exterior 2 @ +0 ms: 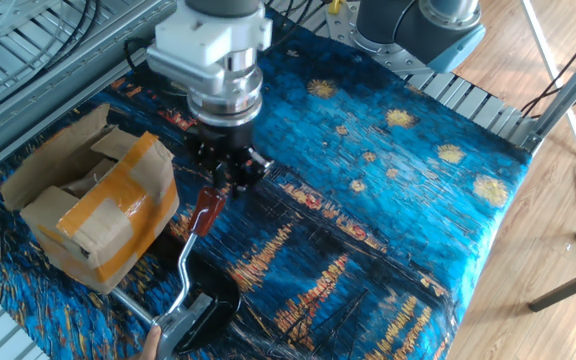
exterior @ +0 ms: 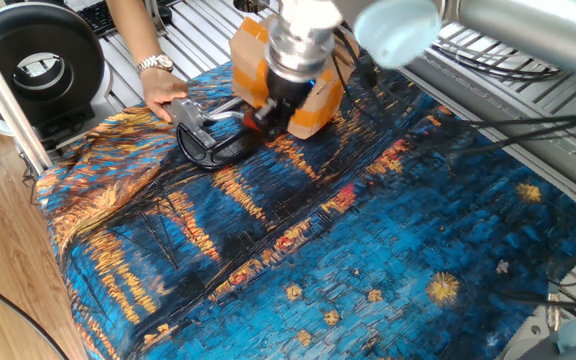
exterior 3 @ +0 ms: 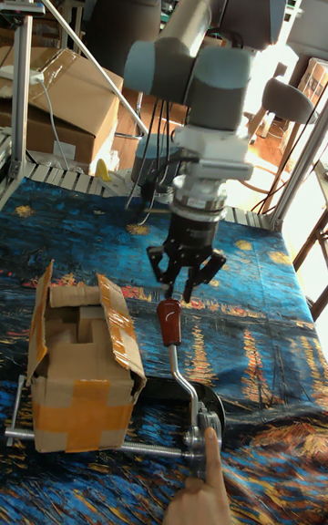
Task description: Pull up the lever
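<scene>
Blue painted cloth with yellow stars covers the bench [exterior 3: 264, 324], and on it, toward the left, sit an orange-taped cardboard box [exterior 3: 80, 370] and the lever [exterior 3: 180, 370] fixed in its silver bracket [exterior 3: 202, 429] on a black curved base [exterior 2: 213, 300]. A person's hand [exterior 3: 205, 488] steadies the bracket at the near edge in the tall fixed view. From that hinge the thin silver rod rises at a slant, up and away from the person, and ends in the red-brown knob [exterior 3: 169, 317], clear of the cloth. The gripper [exterior 3: 187, 283] hangs straight above that knob, its axis pointing down, so the knob lies just below and between the spread finger tips; in the other fixed view the gripper [exterior 2: 223, 170] sits over the top end of the knob [exterior 2: 205, 210]. The jaws stand partly open, and whether their tips actually press the knob I cannot tell; they appear to cup its upper end rather than clamp it. The rod's long axis runs from the bracket toward the jaws, so any further lift would likely have to swing the knob in an arc about the hinge. The box stands just beside the rod on its left and could be brushed.
</scene>
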You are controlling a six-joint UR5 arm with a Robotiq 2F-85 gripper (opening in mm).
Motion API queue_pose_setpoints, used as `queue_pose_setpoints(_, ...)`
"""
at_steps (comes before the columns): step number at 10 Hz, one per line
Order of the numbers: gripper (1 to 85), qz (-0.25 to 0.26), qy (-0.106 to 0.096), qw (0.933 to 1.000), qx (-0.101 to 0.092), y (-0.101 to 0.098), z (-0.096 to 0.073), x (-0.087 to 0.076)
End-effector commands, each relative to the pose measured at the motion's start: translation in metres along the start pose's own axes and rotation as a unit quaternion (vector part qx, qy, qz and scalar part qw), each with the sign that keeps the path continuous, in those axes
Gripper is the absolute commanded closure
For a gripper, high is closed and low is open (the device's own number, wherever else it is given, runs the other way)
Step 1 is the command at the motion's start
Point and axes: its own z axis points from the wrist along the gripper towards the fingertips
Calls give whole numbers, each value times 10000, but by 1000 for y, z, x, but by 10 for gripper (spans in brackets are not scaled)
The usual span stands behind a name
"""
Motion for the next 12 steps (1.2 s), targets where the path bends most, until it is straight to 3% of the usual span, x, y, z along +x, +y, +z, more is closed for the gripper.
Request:
queue_pose_setpoints(1, 520, 177, 99, 9998, 3, 23, -17, -12)
queue_pose_setpoints(2, 527, 199, 187, 9996, 98, 21, -11, -18)
queue_pose_setpoints(3, 563, 211, 285, 9992, 207, 20, -11, -12)
queue_pose_setpoints(4, 590, 88, 572, 9980, 252, 15, -15, 5)
queue_pose_setpoints(5, 593, 15, 736, 9970, 241, 6, -16, 17)
queue_pose_setpoints(9, 600, -86, 956, 9952, 179, -9, -23, 55)
queue_pose_setpoints(10, 603, -206, 814, 9963, 183, -18, -21, 57)
queue_pose_setpoints(12, 593, -332, 136, 9994, 7, -22, -7, 36)
